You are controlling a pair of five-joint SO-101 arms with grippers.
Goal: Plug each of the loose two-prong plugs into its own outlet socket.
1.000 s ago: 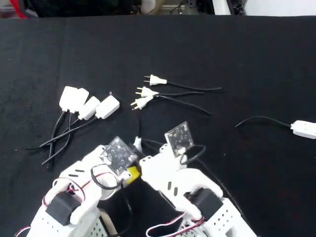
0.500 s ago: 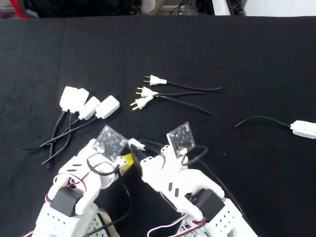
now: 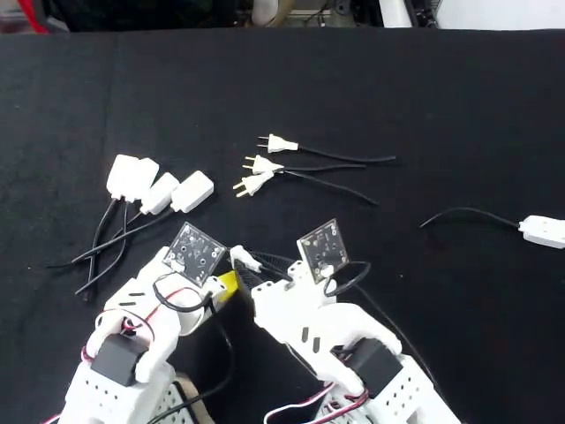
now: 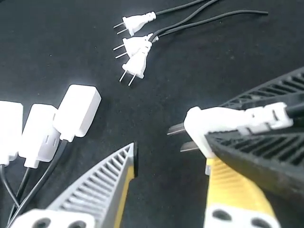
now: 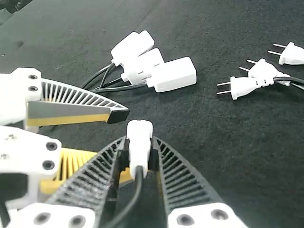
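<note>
- Now, your black table (image 3: 441,97) carries everything.
- Your left gripper (image 4: 171,164) hangs with its jaws spread wide, gripping nothing.
- Your right gripper (image 5: 139,141), just beside it, is clamped on a white plug (image 5: 140,128).
- Four sockets (image 3: 159,187) lie bunched at the table's left.
- Three loose plugs (image 3: 260,165) lie together mid-table.
- That white plug sits raised between both grippers, prongs toward the left one.

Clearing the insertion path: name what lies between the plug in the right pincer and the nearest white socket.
Bare black cloth, seen in the left wrist view, from the plug in the right pincer to the nearest socket.
</note>
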